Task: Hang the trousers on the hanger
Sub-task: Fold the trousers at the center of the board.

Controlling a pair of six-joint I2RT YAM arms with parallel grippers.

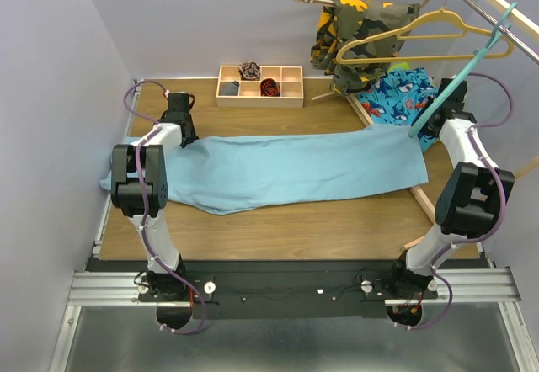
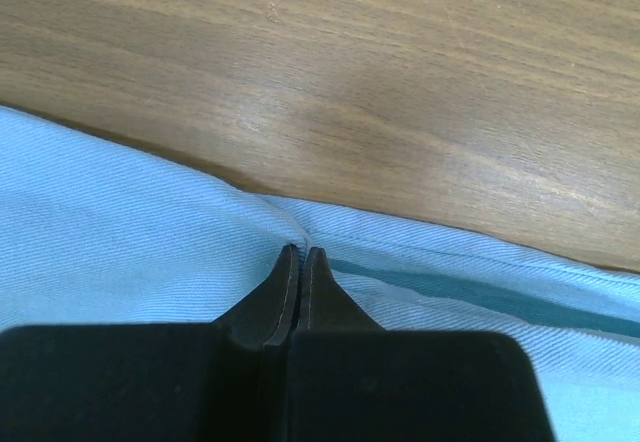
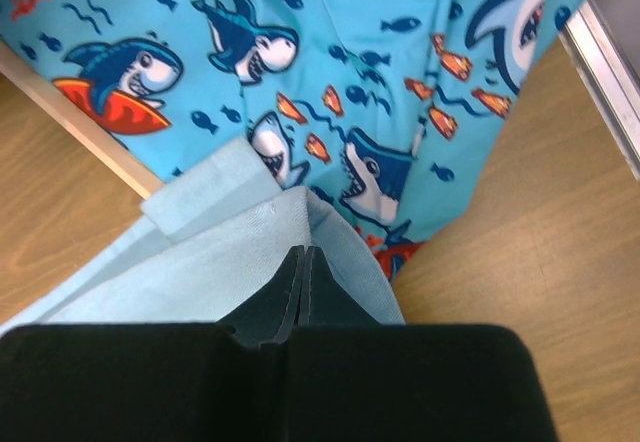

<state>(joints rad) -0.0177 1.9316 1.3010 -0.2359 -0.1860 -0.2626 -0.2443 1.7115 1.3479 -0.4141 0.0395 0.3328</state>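
Nearly edge-to-edge, trousers (image 1: 278,170) across table (image 1: 295,229)

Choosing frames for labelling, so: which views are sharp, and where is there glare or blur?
Top external: even light, sharp, trousers crisp, no glare. Left wrist: table grain slightly soft, pale sheen patch; fingers dark, soft-edged. Right wrist: shark-print cloth sharp; right gripper featureless black.
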